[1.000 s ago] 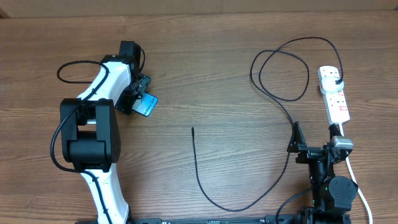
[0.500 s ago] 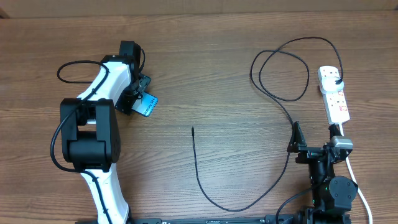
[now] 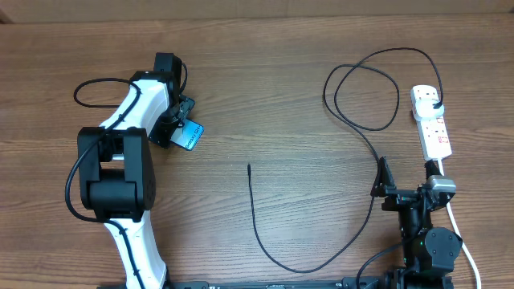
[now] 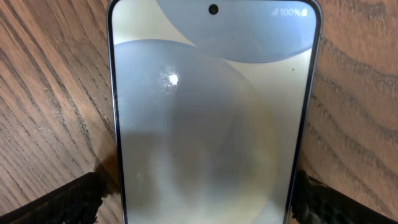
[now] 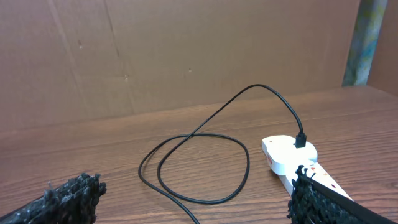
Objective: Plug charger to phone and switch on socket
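Note:
The phone (image 3: 193, 136) lies flat on the wooden table, its pale lit screen (image 4: 208, 112) filling the left wrist view. My left gripper (image 3: 180, 127) is open and low over it, one finger (image 4: 59, 202) on either side of its middle. The black charger cable (image 3: 277, 261) has its small tip (image 3: 249, 166) free at mid-table. It curves round, loops (image 5: 199, 168), and its plug (image 5: 301, 140) sits in the white socket (image 3: 434, 128). My right gripper (image 3: 405, 183) is open and empty near the socket's near end (image 5: 292, 158).
The left arm's own black cable (image 3: 90, 87) loops on the table at far left. The socket's white cord (image 3: 463, 234) runs down past the right arm's base. A brown cardboard wall (image 5: 186, 50) stands behind the table's far edge.

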You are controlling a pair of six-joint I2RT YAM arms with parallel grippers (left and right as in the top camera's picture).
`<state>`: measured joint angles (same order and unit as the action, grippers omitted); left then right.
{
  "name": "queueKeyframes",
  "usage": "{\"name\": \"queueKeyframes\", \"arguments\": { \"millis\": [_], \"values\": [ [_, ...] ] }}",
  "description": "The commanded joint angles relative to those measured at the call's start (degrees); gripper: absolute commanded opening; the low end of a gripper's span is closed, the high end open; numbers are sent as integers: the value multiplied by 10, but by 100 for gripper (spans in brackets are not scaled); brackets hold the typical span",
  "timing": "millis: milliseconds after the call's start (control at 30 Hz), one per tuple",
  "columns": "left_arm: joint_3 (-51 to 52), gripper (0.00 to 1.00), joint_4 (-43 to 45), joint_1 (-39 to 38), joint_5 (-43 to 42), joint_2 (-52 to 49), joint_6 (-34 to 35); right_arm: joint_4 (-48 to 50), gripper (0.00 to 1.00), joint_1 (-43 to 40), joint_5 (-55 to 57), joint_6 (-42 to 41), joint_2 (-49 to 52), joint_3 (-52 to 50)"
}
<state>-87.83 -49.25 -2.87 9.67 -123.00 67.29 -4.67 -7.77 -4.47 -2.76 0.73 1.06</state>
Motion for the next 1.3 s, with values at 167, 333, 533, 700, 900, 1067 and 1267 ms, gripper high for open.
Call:
{"name": "queueKeyframes", "arguments": {
  "millis": [167, 333, 533, 700, 900, 1067, 1267],
  "values": [
    [22, 100, 0, 7, -8, -24, -30, 2, 100, 3, 4, -1, -6, -6],
    [22, 100, 0, 7, -15, -24, -43, 2, 100, 3, 4, -1, -6, -6],
    [22, 100, 3, 7, -18, -24, -43, 2, 100, 3, 4, -1, -6, -6],
    [22, 100, 3, 7, -18, -24, -43, 2, 100, 3, 4, -1, -6, -6],
    [22, 100, 5, 7, -19, -24, -43, 2, 100, 3, 4, -1, -6, -6],
    [22, 100, 5, 7, -38, -24, -43, 2, 100, 3, 4, -1, -6, -6],
    [22, 100, 4, 7, -36, -24, -43, 2, 100, 3, 4, -1, -6, -6]
  ]
}}
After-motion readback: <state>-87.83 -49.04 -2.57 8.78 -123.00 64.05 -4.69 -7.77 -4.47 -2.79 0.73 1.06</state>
